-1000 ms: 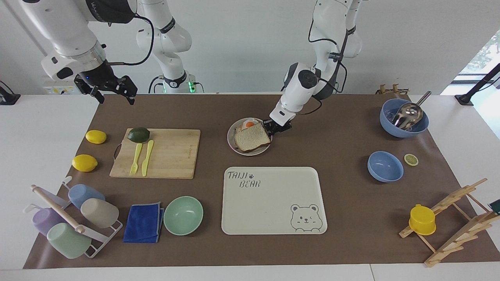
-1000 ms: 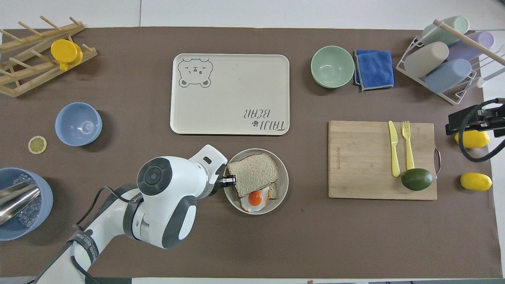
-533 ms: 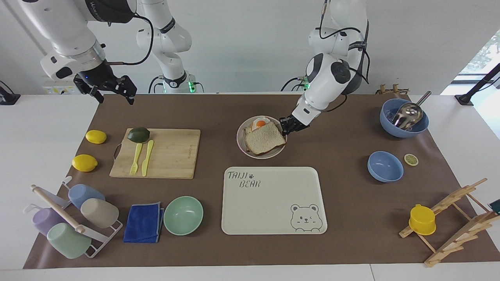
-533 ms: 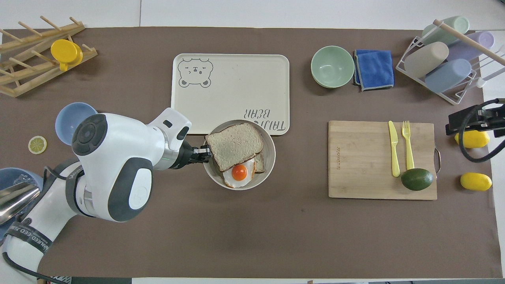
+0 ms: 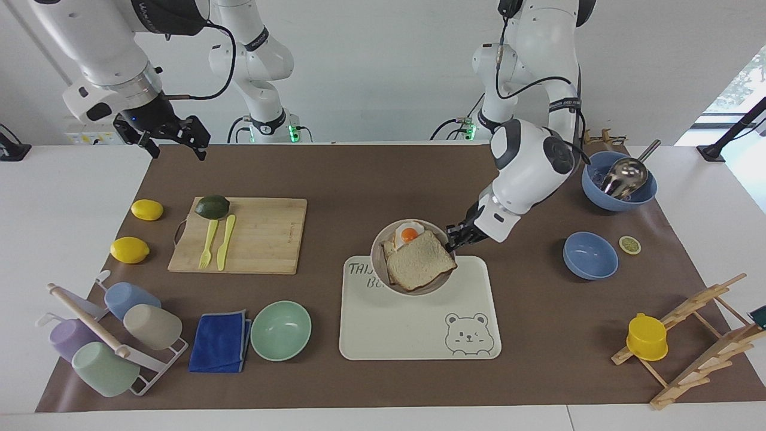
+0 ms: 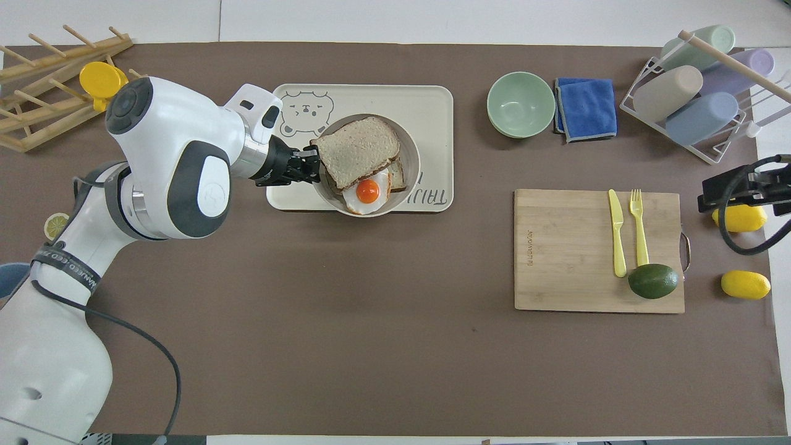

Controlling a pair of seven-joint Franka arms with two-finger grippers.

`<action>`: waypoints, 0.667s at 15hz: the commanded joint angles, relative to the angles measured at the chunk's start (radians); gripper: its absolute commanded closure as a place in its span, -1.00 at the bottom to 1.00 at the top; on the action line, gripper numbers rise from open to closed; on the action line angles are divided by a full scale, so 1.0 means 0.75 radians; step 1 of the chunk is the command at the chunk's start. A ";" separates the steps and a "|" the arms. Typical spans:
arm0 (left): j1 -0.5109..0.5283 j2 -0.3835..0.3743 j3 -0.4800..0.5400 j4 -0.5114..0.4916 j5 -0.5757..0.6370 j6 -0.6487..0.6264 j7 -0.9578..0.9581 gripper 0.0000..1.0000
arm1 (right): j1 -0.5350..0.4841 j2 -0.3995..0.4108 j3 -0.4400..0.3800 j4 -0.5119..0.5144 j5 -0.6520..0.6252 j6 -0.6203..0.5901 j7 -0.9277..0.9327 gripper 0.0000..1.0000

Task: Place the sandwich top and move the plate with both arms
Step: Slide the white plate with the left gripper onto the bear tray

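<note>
Over the smooth cream tray (image 5: 419, 335), left end effector (image 5: 453, 237) gripping round plate (image 5: 379, 263) beneath speckled squarish sandwich top (image 5: 422, 263).

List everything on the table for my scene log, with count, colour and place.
plate: 1, pinkish-grey, held over tray
sandwich top: 1, brown-crusted, on plate, beside fried egg
tray: 1, cream, mid-table
cutting board: 1, wooden, carrying avocado, yellow-green fork and knife
lemons: 2, yellow, right arm's end
bowls: 1 mint, 2 blue
cloth: 1, blue, beside mint bowl
left gripper: shut on plate rim
right gripper: open, waits over table edge
</note>
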 commanded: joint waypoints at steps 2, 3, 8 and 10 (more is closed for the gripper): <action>0.056 0.180 -0.006 0.169 0.018 0.034 0.022 1.00 | -0.023 -0.017 0.011 -0.009 0.012 -0.005 -0.028 -1.00; 0.052 0.189 -0.008 0.159 0.020 0.079 0.022 1.00 | -0.023 -0.017 0.011 -0.007 0.012 -0.005 -0.028 -1.00; 0.037 0.211 -0.008 0.092 0.020 0.203 0.034 1.00 | -0.021 -0.015 0.013 -0.005 0.012 0.003 -0.028 -1.00; 0.033 0.201 -0.008 0.056 0.020 0.249 0.036 1.00 | -0.021 -0.015 0.015 -0.005 0.012 0.001 -0.028 -1.00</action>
